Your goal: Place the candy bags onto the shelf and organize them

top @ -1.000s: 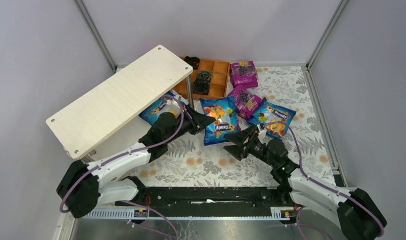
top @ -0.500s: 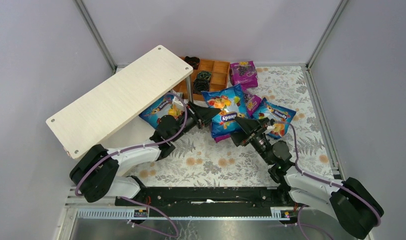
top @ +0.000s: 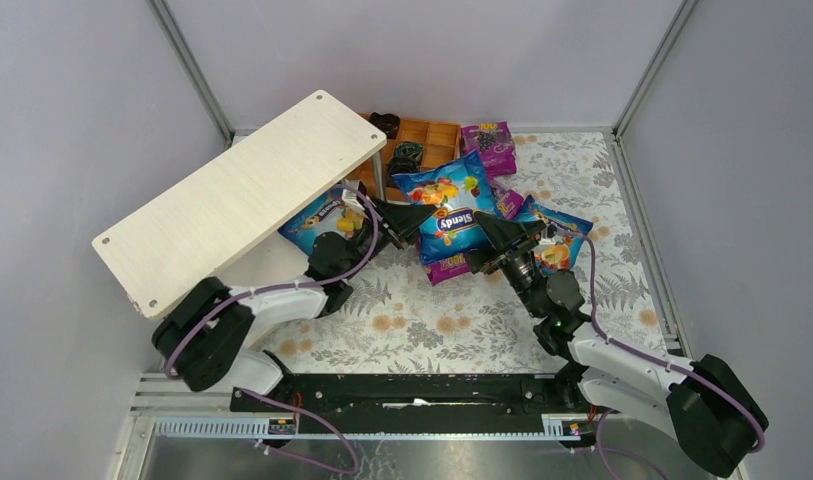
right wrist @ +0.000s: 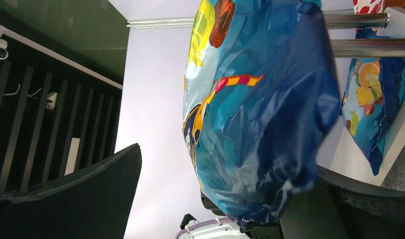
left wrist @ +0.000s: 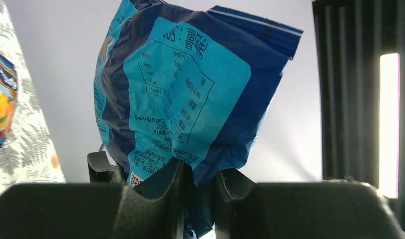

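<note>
Your left gripper (left wrist: 198, 191) has a blue bag (top: 450, 212) pinched and raised beside the shelf (top: 237, 195).
The shelf stands tilted at left, with one blue bag (top: 320, 218) lying on its lower board. The tray (top: 440, 152) sits behind the shelf's near post, with black rings (top: 406, 158) in it. The held bag hangs over the mat (top: 412, 320) between both arms, print side up, with the left jaws clamped on its edge seam. Your right gripper (top: 494, 238) is spread wide, one finger on each side of that bag's other end; contact can't be told. Loose on the mat are a blue bag (top: 560, 240) at right, a purple bag (top: 488, 146) by the tray, and two more purple bags partly under the held one.
</note>
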Motion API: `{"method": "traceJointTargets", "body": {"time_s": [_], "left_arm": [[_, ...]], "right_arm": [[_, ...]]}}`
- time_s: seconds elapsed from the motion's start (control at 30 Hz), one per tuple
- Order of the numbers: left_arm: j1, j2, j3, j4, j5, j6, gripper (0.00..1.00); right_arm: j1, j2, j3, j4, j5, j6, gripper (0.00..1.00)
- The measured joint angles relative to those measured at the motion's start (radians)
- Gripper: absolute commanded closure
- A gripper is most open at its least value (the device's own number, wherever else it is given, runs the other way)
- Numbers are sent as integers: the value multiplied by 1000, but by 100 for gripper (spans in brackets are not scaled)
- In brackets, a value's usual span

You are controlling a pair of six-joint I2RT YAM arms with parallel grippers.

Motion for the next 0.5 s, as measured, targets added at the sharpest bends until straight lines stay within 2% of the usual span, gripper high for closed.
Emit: {"method": "traceJointTargets", "body": {"time_s": [0.1,0.2,0.33,0.5], "left_arm": [[7,87,4,118,19,-74,100],[11,159,12,171,42,-134,100],[14,164,11,146,68,-145,100],[11,78,10,27,84,-85,100]], "right_arm": [[0,6,21,-22,-1,-8,2],[-4,35,26,-24,-6,-14,9],[-10,31,26,-76,-22,-21,14],[-9,-111,34,-234,-3,-92,17]]}}
